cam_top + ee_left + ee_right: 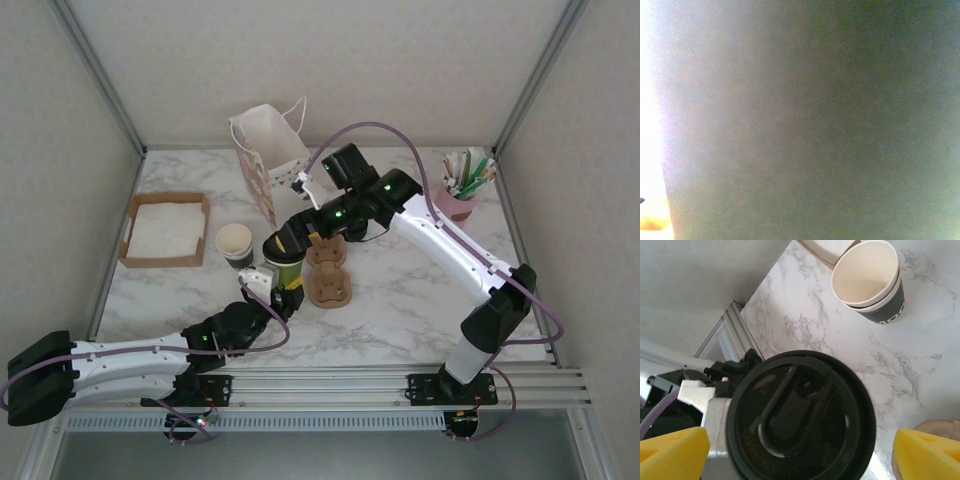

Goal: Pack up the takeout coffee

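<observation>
Nearest us, the left gripper (270, 288) sits low against the near-left side of the takeout coffee (283, 258), a dark olive-green paper cup under a round black plastic lid (800, 415). Through its wrist camera the green cup wall is blurred and very close, so the cup is right at its fingers, but we cannot tell whether they clamp it. The cup is upright above the marble table (420, 310), just left of the brown cardboard two-cup carrier (328, 280) and outside it. Above, the right gripper (800, 452) looks down at the lid at a slant, yellow fingertips (672, 450) spread wide, one on each side of the lid, touching nothing. We judge both arms at the cup, the left one lower. Left of the carrier, past the coffee, is a lidless stack of cups (235, 243). Beyond the carrier, a white paper bag (268, 150) stands upright.
</observation>
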